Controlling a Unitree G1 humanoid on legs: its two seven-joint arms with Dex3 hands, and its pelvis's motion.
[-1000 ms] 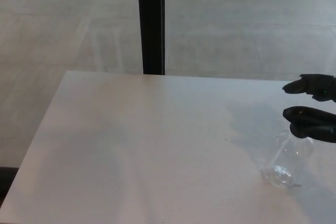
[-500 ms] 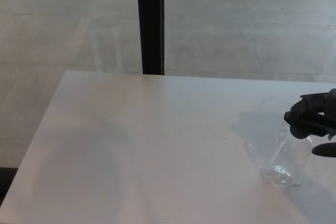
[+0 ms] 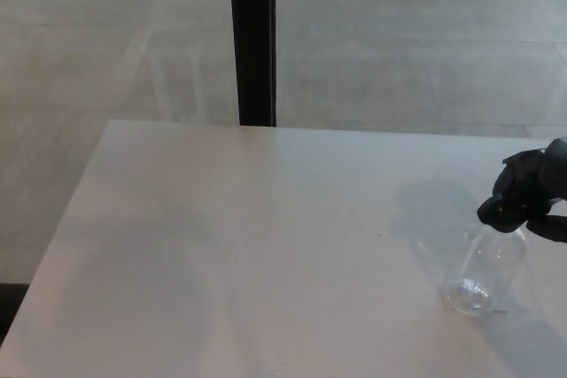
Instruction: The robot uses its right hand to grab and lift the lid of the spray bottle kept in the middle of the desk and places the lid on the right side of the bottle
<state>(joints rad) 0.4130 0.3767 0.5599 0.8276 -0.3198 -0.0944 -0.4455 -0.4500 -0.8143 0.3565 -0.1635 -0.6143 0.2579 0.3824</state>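
where spray bottle (image 3: pixel 483 273) stands, right robot hand (image 3: pixel 528 196) covers its top.

Desk top (image 3: pixel 248 245): smooth, matt, pale off-white, looks like laminate; takes soft shadows, no sharp reflections.

Spray bottle (image 3: pixel 483 276): clear, thin-walled plastic, glossy, with small bright glints near its base.

Right hand (image 3: pixel 530 196): black, matt to faintly satin, looks like hard plastic or rubber.

Post (image 3: pixel 252 37) behind the desk: black, smooth, flat finish.

Floor (image 3: pixel 399 42): grey, polished, large slabs, with a pale streak of reflected light.
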